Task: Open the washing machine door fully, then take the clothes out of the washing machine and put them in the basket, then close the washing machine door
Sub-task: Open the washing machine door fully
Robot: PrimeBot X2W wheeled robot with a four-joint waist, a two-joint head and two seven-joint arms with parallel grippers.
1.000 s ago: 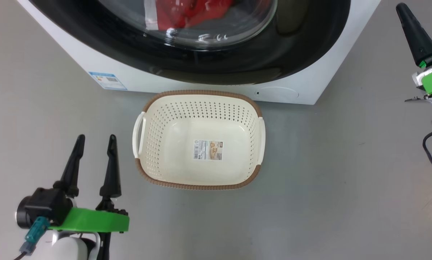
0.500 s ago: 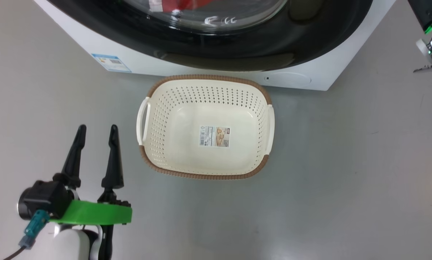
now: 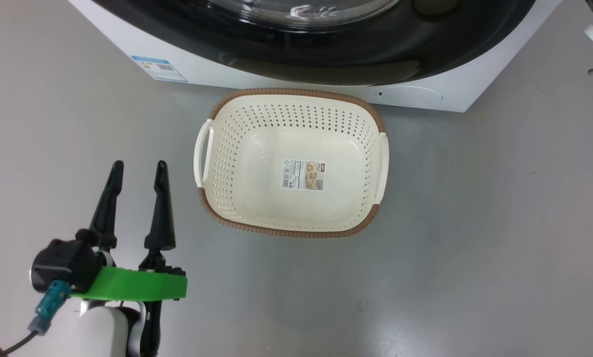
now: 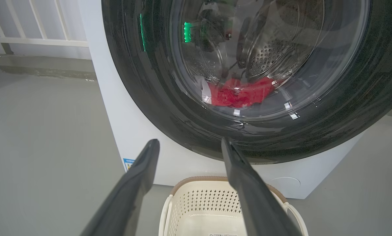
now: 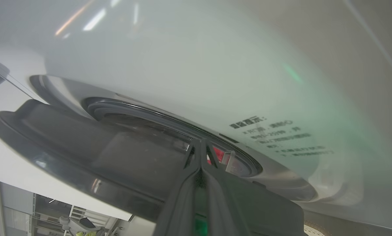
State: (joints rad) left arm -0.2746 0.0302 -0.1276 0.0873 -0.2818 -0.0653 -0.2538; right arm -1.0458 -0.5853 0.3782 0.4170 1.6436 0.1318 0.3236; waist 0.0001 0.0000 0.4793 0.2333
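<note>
Head view: the basket (image 3: 236, 148) lies lengthwise along the washing machine (image 3: 425, 94) front. The camera has shifted since. Beside the basket, the left gripper (image 3: 139, 166) is spread wide; the right gripper (image 5: 200, 146) is pinched together.

I'm looking down at a smooth grey floor (image 3: 475, 238) with soft light patches on it. The white washing machine (image 3: 440, 95) stands on it at the top of my head view. The cream basket (image 3: 217, 163) with the brown rim sits upright on the floor just in front of the machine's base; I cannot tell whether they touch
</note>
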